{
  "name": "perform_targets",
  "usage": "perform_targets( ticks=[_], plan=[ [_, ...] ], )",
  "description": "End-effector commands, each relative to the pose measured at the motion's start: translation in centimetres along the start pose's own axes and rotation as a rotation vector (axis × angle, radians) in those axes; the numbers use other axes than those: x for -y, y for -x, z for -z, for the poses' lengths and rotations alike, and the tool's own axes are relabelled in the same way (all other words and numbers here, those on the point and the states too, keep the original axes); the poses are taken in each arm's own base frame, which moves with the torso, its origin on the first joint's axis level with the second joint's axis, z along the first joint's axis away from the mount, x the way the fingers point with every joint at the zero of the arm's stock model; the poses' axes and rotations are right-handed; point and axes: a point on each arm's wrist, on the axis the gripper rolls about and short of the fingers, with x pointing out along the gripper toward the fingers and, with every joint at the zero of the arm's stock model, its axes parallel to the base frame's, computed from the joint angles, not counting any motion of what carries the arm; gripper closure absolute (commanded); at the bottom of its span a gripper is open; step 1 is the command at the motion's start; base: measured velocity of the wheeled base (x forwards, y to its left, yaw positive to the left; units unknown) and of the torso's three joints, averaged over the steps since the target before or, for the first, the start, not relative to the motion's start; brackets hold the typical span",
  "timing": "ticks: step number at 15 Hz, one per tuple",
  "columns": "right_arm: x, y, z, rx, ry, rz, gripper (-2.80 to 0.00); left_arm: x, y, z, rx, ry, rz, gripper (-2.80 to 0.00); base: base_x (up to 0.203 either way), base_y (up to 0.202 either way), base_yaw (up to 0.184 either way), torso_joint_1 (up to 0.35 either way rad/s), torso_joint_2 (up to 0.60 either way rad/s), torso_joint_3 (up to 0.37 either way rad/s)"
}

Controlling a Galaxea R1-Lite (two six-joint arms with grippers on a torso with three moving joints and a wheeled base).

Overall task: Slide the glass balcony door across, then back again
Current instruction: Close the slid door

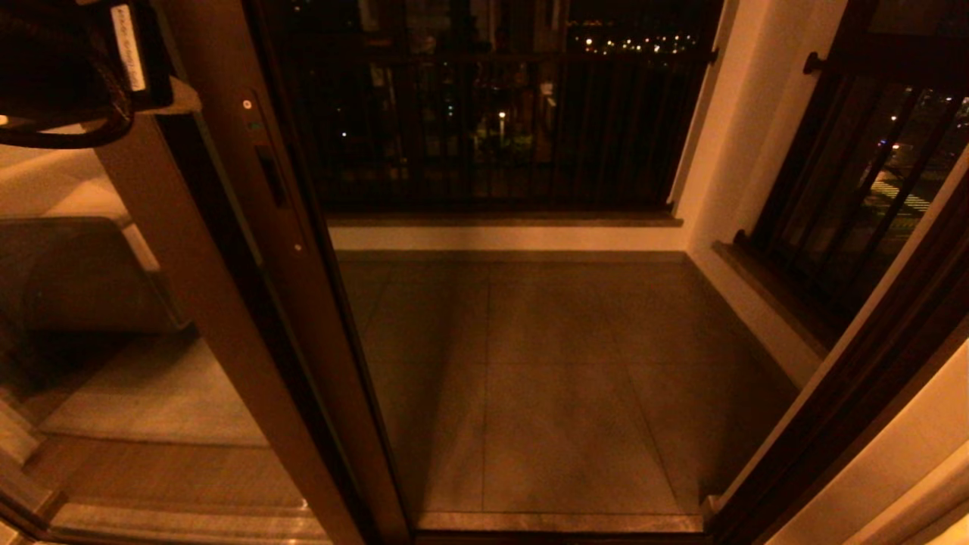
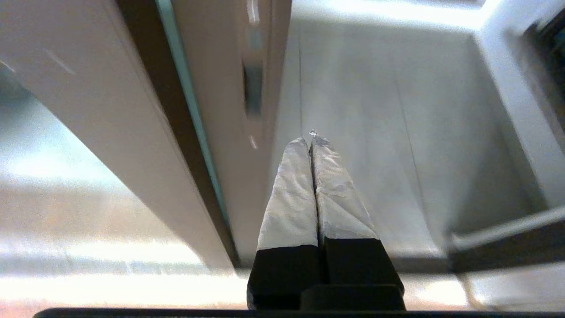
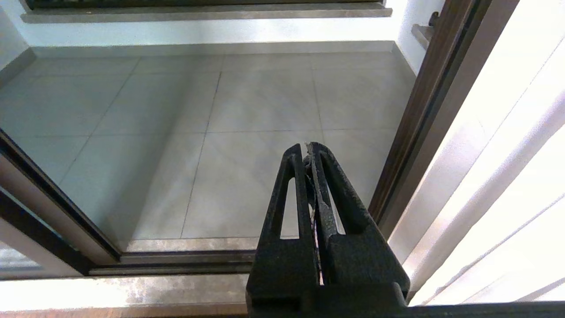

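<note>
Fingers [image 2: 311,143] pressed together beside door stile [image 2: 229,132]

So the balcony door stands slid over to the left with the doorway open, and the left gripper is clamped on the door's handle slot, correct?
Not quite. The glass balcony door does stand at the left with the doorway open, but the left gripper is not on the handle slot. The left wrist view shows its fingers pressed together, empty, beside the stile and apart from the slot.
</note>
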Motion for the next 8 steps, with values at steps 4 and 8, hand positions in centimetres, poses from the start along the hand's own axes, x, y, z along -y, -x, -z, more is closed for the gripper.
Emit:
perform_targets(
  ticks=[4,8],
  plan=[
    [0.0,0.0,0.0,-0.002,0.001,-0.001,0.00,0.3,-4.2,1.6,-0.146,0.026,-0.065,0.00,0.000,0.000,0.000,0.000,0.00,0.000],
    [0.0,0.0,0.0,-0.003,0.004,-0.002,0.00,-0.1,-4.9,2.0,-0.153,0.037,-0.071,-2.80,0.000,0.000,0.000,0.000,0.00,0.000]
  ],
)
